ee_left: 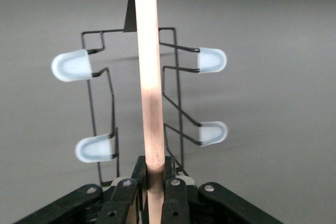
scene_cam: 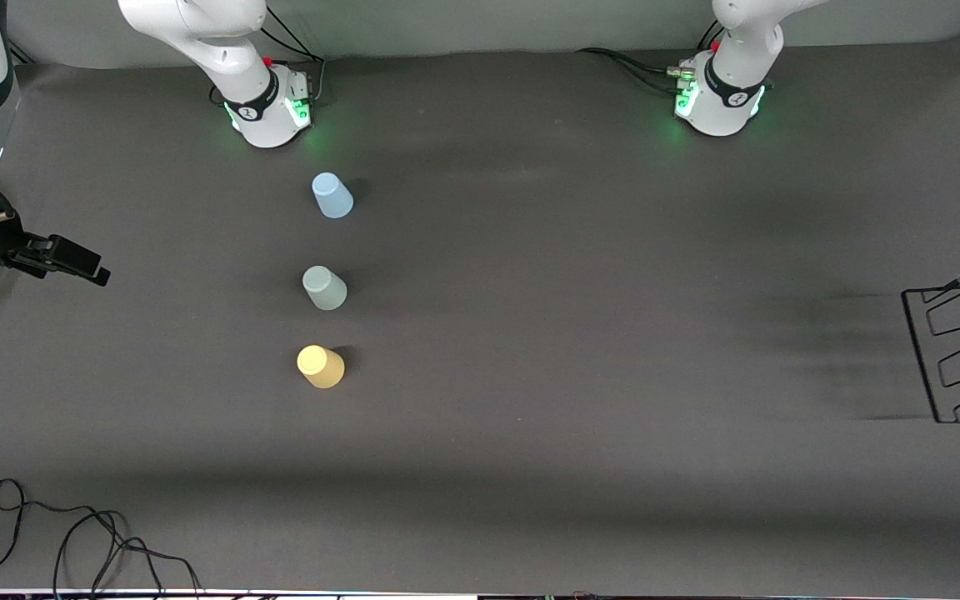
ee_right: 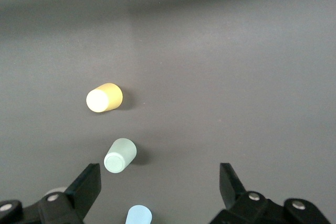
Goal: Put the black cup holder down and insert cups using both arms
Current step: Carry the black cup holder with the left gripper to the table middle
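The black cup holder (scene_cam: 959,354) shows at the left arm's end of the table, partly cut off by the view's edge. In the left wrist view my left gripper (ee_left: 156,169) is shut on its wooden rod handle (ee_left: 149,77), with pale-tipped pegs (ee_left: 72,65) on both sides. Three cups stand mouth down in a row toward the right arm's end: light blue (scene_cam: 332,196), grey-green (scene_cam: 325,288), yellow (scene_cam: 321,367), the yellow one nearest the front camera. My right gripper (scene_cam: 80,262) is open and empty, high up beside the cups (ee_right: 159,177).
A black cable (scene_cam: 72,542) lies looped on the table near the front edge at the right arm's end. The two green-lit arm bases (scene_cam: 267,112) stand along the back edge. The dark mat between the cups and the holder is bare.
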Robot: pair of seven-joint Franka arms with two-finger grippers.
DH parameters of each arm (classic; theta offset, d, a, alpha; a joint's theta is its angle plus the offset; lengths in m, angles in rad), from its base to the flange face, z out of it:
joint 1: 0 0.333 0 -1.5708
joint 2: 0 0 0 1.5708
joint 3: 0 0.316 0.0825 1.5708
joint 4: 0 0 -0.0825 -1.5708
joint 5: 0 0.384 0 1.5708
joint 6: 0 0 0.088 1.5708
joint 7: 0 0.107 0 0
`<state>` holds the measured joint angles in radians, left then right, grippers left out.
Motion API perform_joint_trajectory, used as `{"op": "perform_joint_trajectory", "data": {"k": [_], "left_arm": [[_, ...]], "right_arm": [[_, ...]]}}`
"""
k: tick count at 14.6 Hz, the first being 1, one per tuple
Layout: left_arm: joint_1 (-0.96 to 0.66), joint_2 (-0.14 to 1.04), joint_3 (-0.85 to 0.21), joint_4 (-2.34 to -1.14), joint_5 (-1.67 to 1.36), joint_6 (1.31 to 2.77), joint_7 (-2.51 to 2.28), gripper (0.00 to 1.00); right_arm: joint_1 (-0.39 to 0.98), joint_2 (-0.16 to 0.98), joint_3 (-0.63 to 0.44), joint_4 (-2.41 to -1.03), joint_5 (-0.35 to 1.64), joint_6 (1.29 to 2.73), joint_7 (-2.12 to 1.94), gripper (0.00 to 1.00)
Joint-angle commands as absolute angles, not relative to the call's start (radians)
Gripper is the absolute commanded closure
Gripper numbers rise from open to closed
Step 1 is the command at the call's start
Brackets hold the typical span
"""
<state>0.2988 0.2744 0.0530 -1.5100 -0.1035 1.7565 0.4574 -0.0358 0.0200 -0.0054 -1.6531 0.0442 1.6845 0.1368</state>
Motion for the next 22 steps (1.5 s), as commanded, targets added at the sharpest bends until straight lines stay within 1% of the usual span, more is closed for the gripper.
{"op": "perform_joint_trajectory", "data": {"k": [1, 3, 6, 9, 11, 16, 18, 22], "left_arm": [[0.145, 0.219, 0.061, -1.496, -0.109, 1.694, 0.297, 1.00], [0.028, 0.216, 0.060, -1.488, -0.110, 1.669, 0.128, 1.00], [-0.174, 0.227, 0.060, -1.457, -0.106, 1.672, -0.099, 1.00], [-0.346, 0.236, 0.058, -1.451, -0.084, 1.684, -0.355, 1.00], [-0.457, 0.267, 0.058, -1.448, -0.061, 1.692, -0.496, 1.00], [-0.661, 0.362, 0.048, -1.447, -0.052, 1.790, -0.660, 1.00], [-0.738, 0.394, 0.048, -1.448, -0.049, 1.867, -0.705, 1.00], [-0.807, 0.481, 0.048, -1.448, -0.058, 1.989, -0.767, 1.00]], "right_arm": [[-0.035, 0.026, -0.006, -1.638, 0.051, 1.674, 0.146, 0.00], [-0.035, 0.026, -0.006, -1.638, 0.051, 1.674, 0.146, 0.00], [-0.035, 0.026, -0.006, -1.638, 0.051, 1.674, 0.144, 0.00], [-0.035, 0.026, -0.006, -1.638, 0.051, 1.672, 0.144, 0.00], [-0.035, 0.026, -0.006, -1.637, 0.051, 1.663, 0.144, 0.00], [-0.035, 0.026, -0.006, -1.638, 0.051, 1.661, 0.144, 0.00], [-0.035, 0.026, -0.006, -1.638, 0.051, 1.660, 0.146, 0.00], [-0.035, 0.025, -0.006, -1.638, 0.051, 1.660, 0.146, 0.00]]}}
